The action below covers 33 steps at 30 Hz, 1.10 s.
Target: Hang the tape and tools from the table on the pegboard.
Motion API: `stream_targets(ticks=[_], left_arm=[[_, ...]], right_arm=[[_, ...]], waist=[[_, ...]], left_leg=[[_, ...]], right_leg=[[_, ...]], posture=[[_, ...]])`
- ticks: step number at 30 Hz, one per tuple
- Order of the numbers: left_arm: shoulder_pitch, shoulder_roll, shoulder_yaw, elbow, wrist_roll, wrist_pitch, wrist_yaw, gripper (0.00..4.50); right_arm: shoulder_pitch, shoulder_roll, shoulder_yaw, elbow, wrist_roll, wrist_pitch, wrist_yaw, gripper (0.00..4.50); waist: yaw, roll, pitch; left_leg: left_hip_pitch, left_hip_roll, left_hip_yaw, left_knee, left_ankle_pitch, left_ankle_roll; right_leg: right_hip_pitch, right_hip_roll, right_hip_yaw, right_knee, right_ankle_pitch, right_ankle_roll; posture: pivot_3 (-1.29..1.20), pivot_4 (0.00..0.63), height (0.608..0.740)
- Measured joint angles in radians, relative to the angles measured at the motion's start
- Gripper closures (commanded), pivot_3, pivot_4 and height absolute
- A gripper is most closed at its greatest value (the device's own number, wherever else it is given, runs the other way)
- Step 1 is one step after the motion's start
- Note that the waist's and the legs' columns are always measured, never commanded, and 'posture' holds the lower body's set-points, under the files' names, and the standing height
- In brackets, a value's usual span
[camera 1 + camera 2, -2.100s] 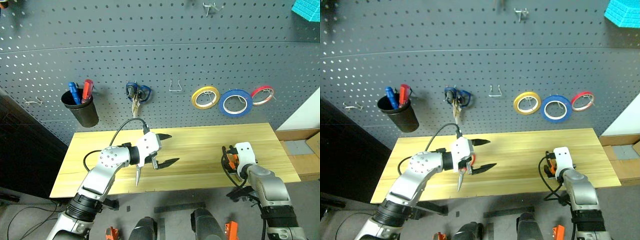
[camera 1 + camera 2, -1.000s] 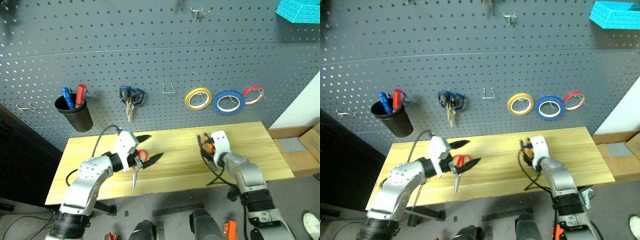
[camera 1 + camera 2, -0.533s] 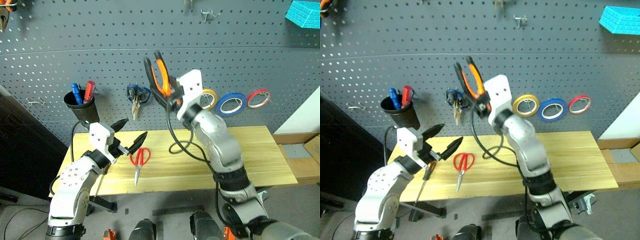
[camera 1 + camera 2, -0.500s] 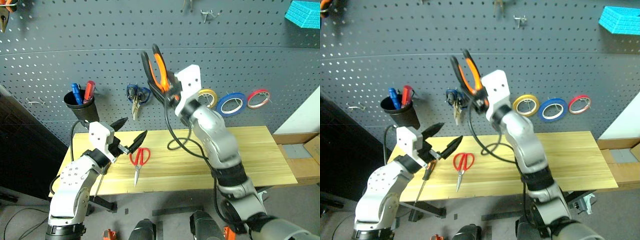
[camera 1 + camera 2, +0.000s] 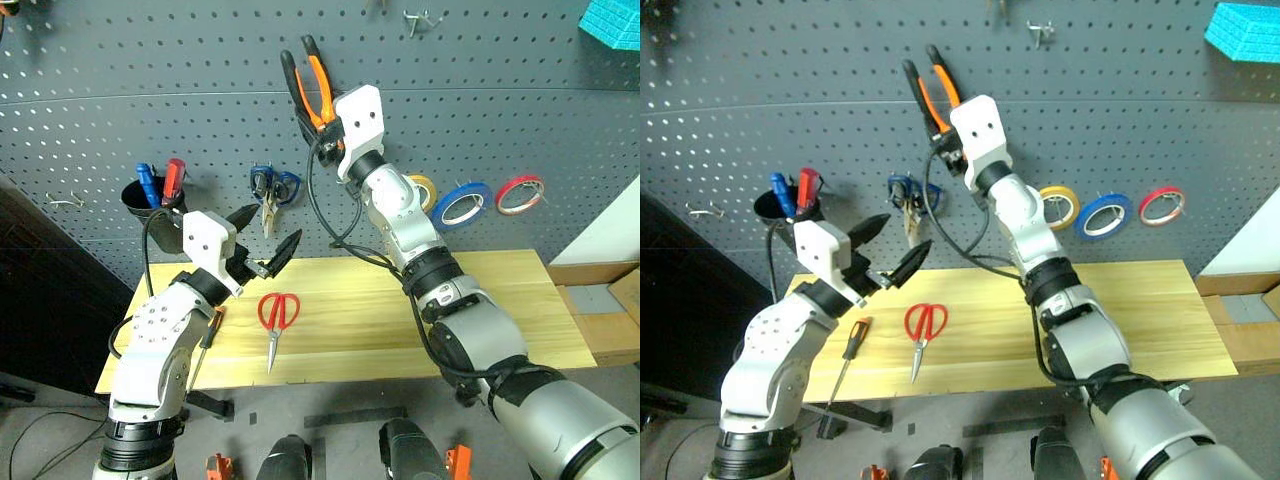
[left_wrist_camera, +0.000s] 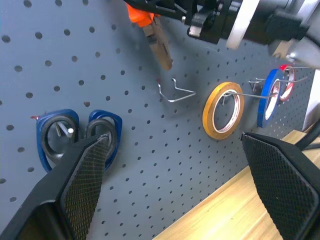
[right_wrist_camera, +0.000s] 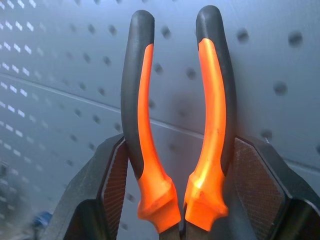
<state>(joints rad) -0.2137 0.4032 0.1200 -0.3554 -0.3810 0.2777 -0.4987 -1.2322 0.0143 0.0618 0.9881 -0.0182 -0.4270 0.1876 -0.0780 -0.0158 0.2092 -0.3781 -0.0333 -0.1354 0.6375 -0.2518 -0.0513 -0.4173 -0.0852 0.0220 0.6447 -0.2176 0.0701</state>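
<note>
Orange-and-black pliers point(image 5: 308, 82) are clamped in the right gripper point(image 5: 327, 127), raised against the pegboard point(image 5: 120, 80) above the empty wire hook point(image 6: 174, 92). Beside that hook the yellow tape point(image 5: 467, 205) already hangs. Below it, red-handled scissors point(image 5: 276, 322) and screwdriver point(image 5: 848, 352) wait on the table point(image 5: 520, 310), under the left gripper point(image 5: 266, 244), spread wide and empty.

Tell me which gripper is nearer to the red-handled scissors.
Left. The left gripper hovers open well above the scissors; the right gripper holds the pliers high at the pegboard.
</note>
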Motion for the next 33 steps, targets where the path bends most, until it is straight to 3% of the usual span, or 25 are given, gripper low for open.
stream_targets(ticks=[8, 15, 19, 21, 27, 30, 33], left_arm=[[-0.022, -0.016, -0.007, 0.023, 0.000, 0.000, 0.007, 0.00], [-0.032, -0.048, -0.007, 0.078, 0.012, -0.006, 0.032, 0.00], [-0.031, -0.055, -0.006, 0.095, 0.028, -0.002, 0.055, 0.00], [-0.024, -0.055, -0.006, 0.097, 0.033, 0.010, 0.067, 0.00], [0.057, -0.056, -0.010, 0.097, 0.057, 0.093, 0.118, 0.00], [0.132, -0.055, -0.015, 0.087, 0.095, 0.199, 0.191, 0.00], [0.185, -0.061, -0.038, 0.089, 0.126, 0.318, 0.255, 0.00]], right_arm=[[0.069, -0.041, 0.004, 0.110, -0.086, -0.123, -0.067, 1.71], [0.161, -0.041, -0.002, 0.044, -0.086, -0.091, -0.100, 1.71], [0.226, -0.042, -0.002, -0.063, -0.076, -0.009, -0.081, 0.42], [0.307, -0.053, 0.002, -0.156, -0.075, 0.090, -0.048, 0.05], [0.534, -0.144, 0.023, -0.598, -0.050, 0.493, 0.095, 0.05], [0.692, -0.211, 0.052, -0.929, 0.053, 0.743, 0.236, 0.05], [0.781, -0.291, 0.083, -1.139, 0.160, 0.955, 0.350, 0.05]], waist=[[0.011, 0.000, 0.012], [0.020, 0.001, 0.016], [0.023, 0.001, 0.015], [0.023, 0.001, 0.016], [0.020, 0.002, 0.017], [0.014, 0.002, 0.017], [0.012, 0.002, 0.018]], left_leg=[[-0.003, 0.000, 0.000, 0.002, 0.001, -0.001], [-0.003, 0.001, 0.000, 0.002, 0.002, -0.001], [-0.004, 0.001, 0.000, 0.002, 0.002, -0.001], [-0.004, 0.001, 0.000, 0.002, 0.002, -0.001], [-0.005, 0.001, 0.000, 0.000, 0.002, -0.001], [-0.004, 0.002, 0.001, -0.002, 0.002, -0.001], [-0.005, 0.002, 0.000, -0.002, 0.002, -0.001]], right_leg=[[-0.003, 0.000, 0.001, 0.002, 0.000, -0.001], [-0.003, 0.001, 0.001, 0.001, 0.000, -0.001], [-0.003, 0.001, 0.001, 0.000, 0.000, -0.001], [-0.003, 0.001, 0.001, 0.000, 0.000, -0.001], [-0.004, 0.001, 0.000, 0.000, 0.000, -0.001], [-0.004, 0.001, 0.000, -0.001, -0.001, -0.001], [-0.004, 0.001, -0.001, -0.001, -0.003, 0.003]], posture=[[0.04, 0.241, 0.740], [0.01, 0.232, 0.740], [0.00, 0.231, 0.740], [-0.01, 0.229, 0.740], [-0.03, 0.229, 0.740], [-0.04, 0.230, 0.740], [-0.06, 0.229, 0.740]])
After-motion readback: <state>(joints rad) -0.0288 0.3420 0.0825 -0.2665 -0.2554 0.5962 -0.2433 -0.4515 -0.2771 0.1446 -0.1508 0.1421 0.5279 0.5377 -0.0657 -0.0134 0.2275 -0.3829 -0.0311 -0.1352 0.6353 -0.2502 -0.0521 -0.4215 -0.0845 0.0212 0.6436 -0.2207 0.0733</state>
